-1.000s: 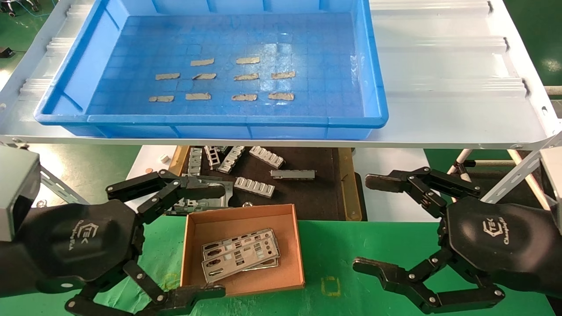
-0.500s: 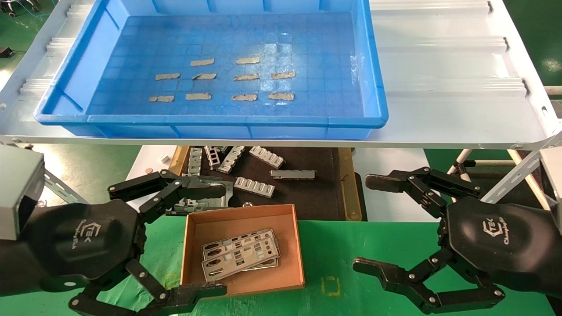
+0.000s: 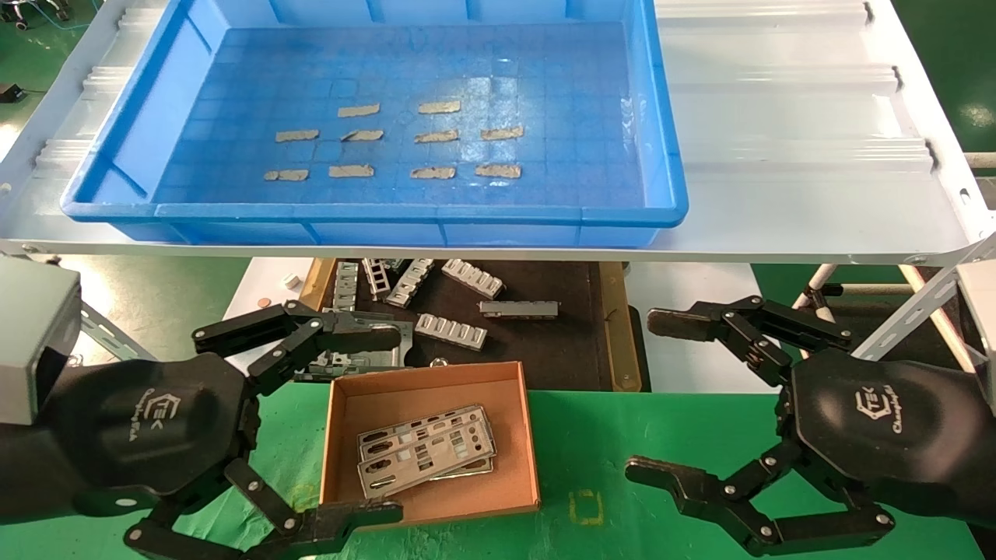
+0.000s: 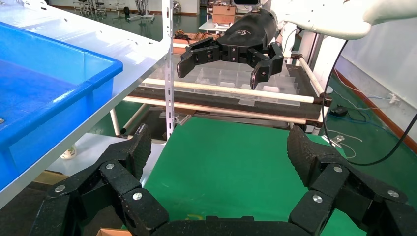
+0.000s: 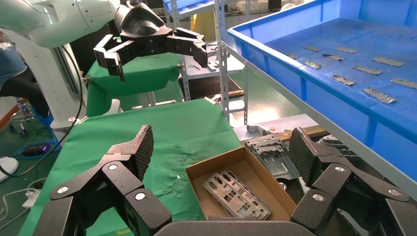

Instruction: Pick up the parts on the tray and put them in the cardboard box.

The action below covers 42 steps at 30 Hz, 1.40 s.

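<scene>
Both-sided, left gripper (image 3: 385, 424) and right gripper (image 3: 650, 397) fingers spread wide, holding nothing

the left gripper (image 3: 393, 424) has crept slightly to the right and a touch away from the robot's body since a second ago, its wrist block shifting with it. its lower finger (image 3: 354, 515) now reaches a little farther along the near edge of the cardboard box (image 3: 529, 435), and its upper finger (image 3: 358, 336) sits marginally farther right over the far left corner. most of that drift came in the first half second; since then the shift is barely visible. its fingers are spread as wide as before.
</scene>
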Motion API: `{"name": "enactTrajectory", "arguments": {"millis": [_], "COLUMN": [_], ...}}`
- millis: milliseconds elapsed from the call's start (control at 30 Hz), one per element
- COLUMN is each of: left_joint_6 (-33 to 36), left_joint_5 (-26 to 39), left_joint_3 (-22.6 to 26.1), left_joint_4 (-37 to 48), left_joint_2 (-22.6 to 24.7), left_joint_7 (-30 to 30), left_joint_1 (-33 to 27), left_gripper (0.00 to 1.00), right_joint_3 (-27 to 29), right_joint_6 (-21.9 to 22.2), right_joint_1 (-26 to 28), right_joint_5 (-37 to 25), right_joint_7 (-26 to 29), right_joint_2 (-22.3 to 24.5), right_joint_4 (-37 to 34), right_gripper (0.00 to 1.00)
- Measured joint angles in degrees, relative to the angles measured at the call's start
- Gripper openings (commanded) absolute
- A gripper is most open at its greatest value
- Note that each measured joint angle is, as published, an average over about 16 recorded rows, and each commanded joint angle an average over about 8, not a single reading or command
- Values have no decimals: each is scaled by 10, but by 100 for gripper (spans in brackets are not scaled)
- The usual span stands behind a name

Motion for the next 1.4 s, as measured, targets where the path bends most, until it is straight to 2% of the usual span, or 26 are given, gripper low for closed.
{"name": "enactTrajectory", "arguments": {"millis": [1400], "left_joint_6": [0], "left_joint_5": [0], "left_joint_3": [1], "left_joint_4": [0], "left_joint_2": [0], "left_joint_7": [0], "left_joint_1": [0], "left_gripper": [100], "right_joint_3": [0], "right_joint_6": [0], "right_joint_1": [0], "right_joint_5": [0], "right_joint_7": [0], "right_joint_2": [0], "right_joint_4": [0], "right_gripper": [100]}}
